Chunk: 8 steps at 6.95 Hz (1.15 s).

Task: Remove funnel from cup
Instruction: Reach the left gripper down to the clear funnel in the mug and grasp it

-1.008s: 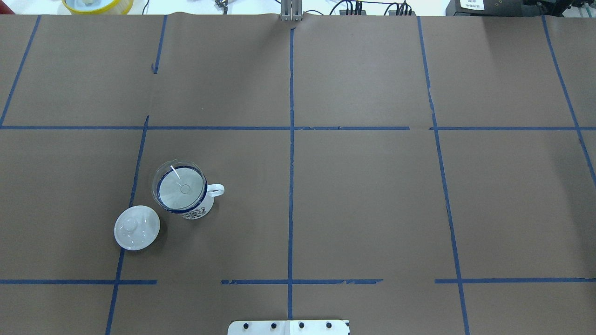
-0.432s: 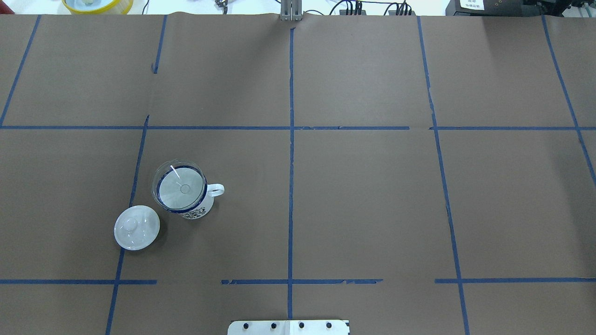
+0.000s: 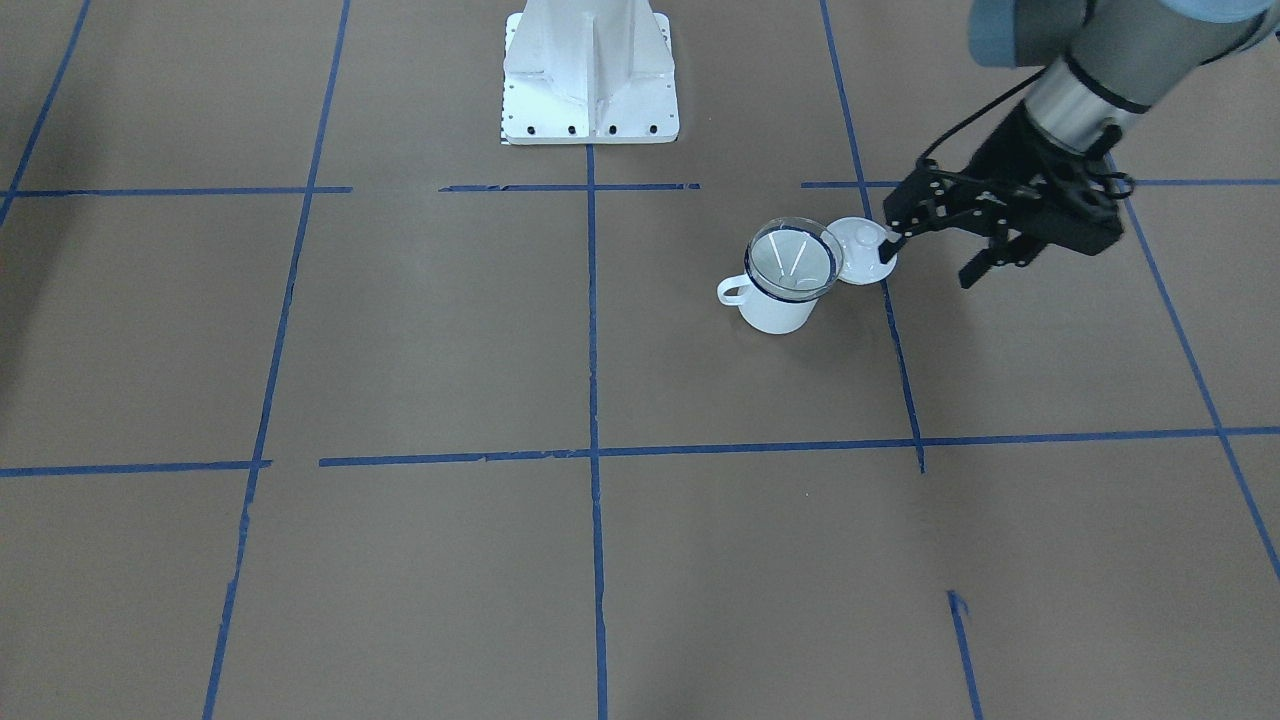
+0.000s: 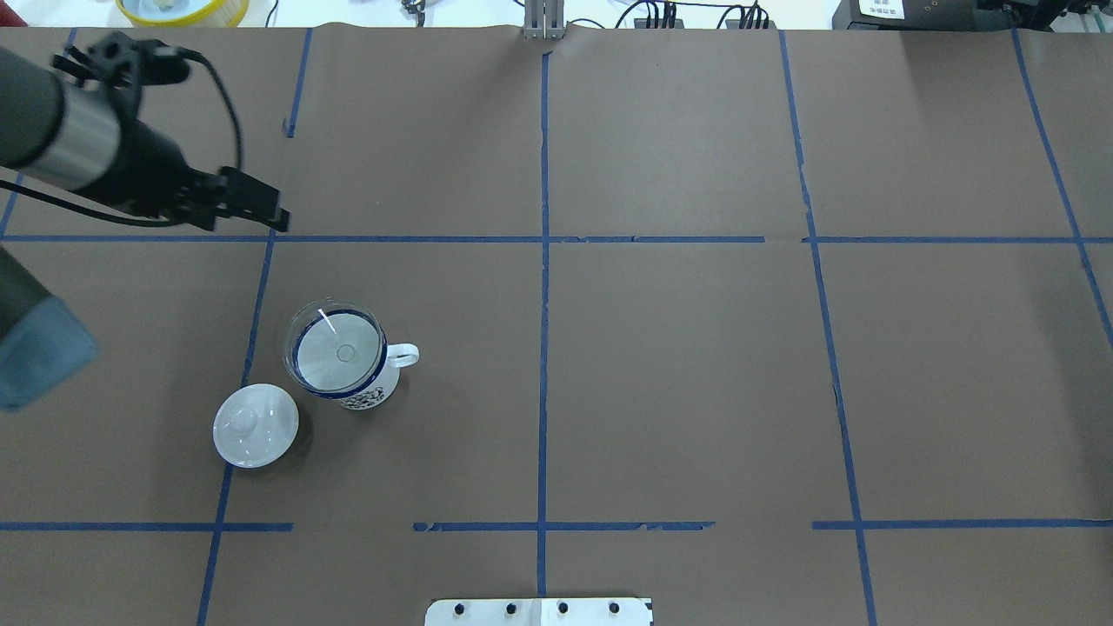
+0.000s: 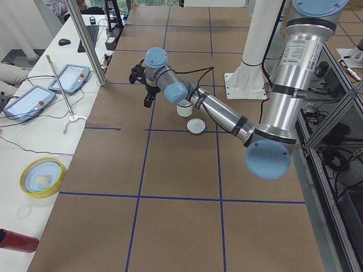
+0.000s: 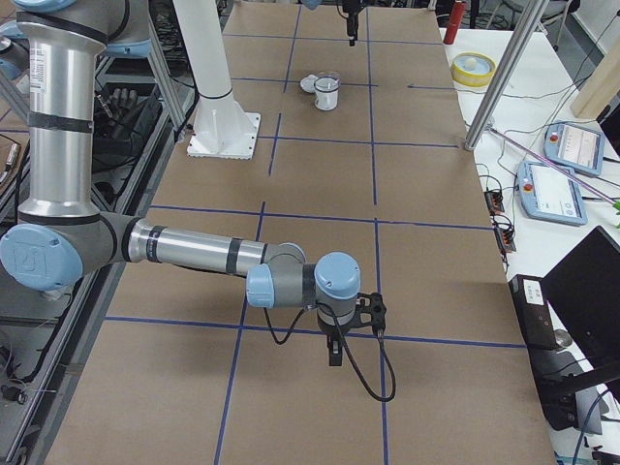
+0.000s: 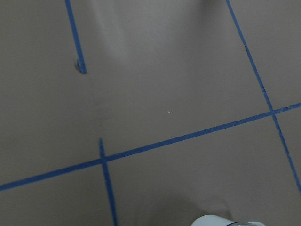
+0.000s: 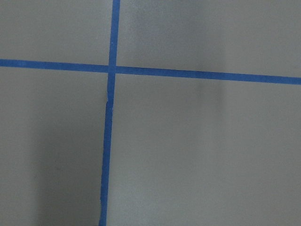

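The clear funnel (image 4: 336, 349) sits with its wide cone in the mouth of the white mug (image 4: 372, 393), which has a dark blue rim and its handle pointing right. Both also show in the front view: the funnel (image 3: 793, 259) and the cup (image 3: 772, 312). My left gripper (image 4: 276, 209) is open and empty. It hangs above the table, beyond the cup and to its left, apart from it, and also shows in the front view (image 3: 932, 261). My right gripper (image 6: 334, 355) shows only in the exterior right view, far from the cup. It is open.
A round white knobbed lid (image 4: 256, 426) lies on the table just left of and nearer than the cup. The robot's base plate (image 4: 539, 611) is at the near edge. A yellow bowl (image 4: 183, 9) and a metal post (image 4: 543, 19) stand past the far edge.
My left arm has come into the overhead view from the left; before, no arm showed there. The cup, funnel and lid have not moved.
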### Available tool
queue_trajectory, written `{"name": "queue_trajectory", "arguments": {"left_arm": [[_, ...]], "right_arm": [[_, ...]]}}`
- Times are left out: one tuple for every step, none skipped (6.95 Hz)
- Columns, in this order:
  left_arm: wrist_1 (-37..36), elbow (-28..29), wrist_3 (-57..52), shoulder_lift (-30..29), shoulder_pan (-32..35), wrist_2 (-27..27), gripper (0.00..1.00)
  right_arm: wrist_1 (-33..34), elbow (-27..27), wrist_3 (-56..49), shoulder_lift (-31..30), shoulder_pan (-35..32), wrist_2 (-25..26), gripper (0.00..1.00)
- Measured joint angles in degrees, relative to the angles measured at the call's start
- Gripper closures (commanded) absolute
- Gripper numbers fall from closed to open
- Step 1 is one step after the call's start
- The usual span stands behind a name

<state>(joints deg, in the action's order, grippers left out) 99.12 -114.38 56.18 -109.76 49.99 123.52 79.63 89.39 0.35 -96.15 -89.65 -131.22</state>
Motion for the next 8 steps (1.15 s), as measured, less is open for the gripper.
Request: {"name": "queue_trajectory", "arguments": {"left_arm": [[-6.92, -0.22, 6.24, -5.18, -6.09, -6.01, 0.00], [-10.98, -0.02, 12.04, -8.30, -11.74, -12.02, 0.00], [-12.66, 0.40, 15.99, -9.40, -15.71, -16.72, 0.00], [-13.32, 1.47, 18.32, -9.69, -18.46, -20.12, 0.04], [-13.65, 2.64, 19.42, -9.74, -20.21, -22.51, 0.21], [-14.49, 3.27, 19.83, -9.79, -21.06, -23.78, 0.41], [-15.86, 3.40, 19.94, -9.83, -21.41, -24.30, 0.69], [-16.65, 3.27, 19.95, -9.85, -21.54, -24.49, 0.87]], "right_arm": [[0.00, 0.00, 0.00, 0.00, 0.00, 0.00, 0.00], [0.00, 0.00, 0.00, 0.00, 0.00, 0.00, 0.00], [0.00, 0.00, 0.00, 0.00, 0.00, 0.00, 0.00], [0.00, 0.00, 0.00, 0.00, 0.00, 0.00, 0.00], [0.00, 0.00, 0.00, 0.00, 0.00, 0.00, 0.00], [0.00, 0.00, 0.00, 0.00, 0.00, 0.00, 0.00], [0.00, 0.00, 0.00, 0.00, 0.00, 0.00, 0.00], [0.00, 0.00, 0.00, 0.00, 0.00, 0.00, 0.00]]}}
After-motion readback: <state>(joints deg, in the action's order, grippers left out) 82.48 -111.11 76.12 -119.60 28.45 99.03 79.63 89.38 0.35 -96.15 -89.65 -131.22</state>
